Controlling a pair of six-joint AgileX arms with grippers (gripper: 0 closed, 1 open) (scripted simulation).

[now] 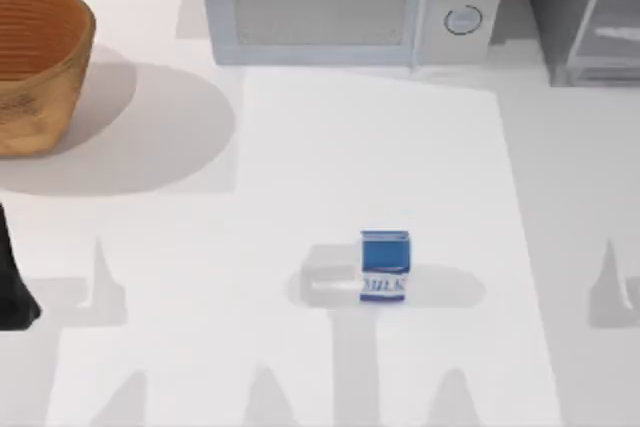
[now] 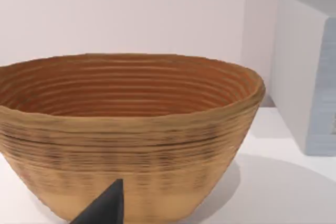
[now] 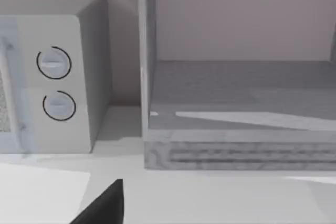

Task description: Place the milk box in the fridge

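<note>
**Milk box alone mid-table, both arms back at the edges**

The milk box (image 1: pixel 384 265) stands upright on the white table (image 1: pixel 330 147), a little right of centre in the lower half of the top view, nothing touching it. Its blue top faces the camera and the white band with blue lettering is blurred.

The fridge (image 1: pixel 592 12) sits in the upper right corner of the top view, cut off by the top and right edges, so just part of its dark body and pale panel can be seen. In the right wrist view the fridge (image 3: pixel 236 103) shows an open grey interior behind a light frame edge, again cropped. The milk box is well apart from it.

The microwave (image 1: pixel 350 2) runs along the top centre, its upper part cut off, two round dials at its right end. A woven basket (image 1: pixel 35 62) is cropped at the upper left.

A dark part of the left arm (image 1: pixel 12 282) shows at the lower left edge. One dark fingertip of the left gripper (image 2: pixel 105 205) pokes into the left wrist view before the basket, and one of the right gripper (image 3: pixel 105 205) into the right wrist view; for both, whether the fingers are spread or closed cannot be told.
</note>
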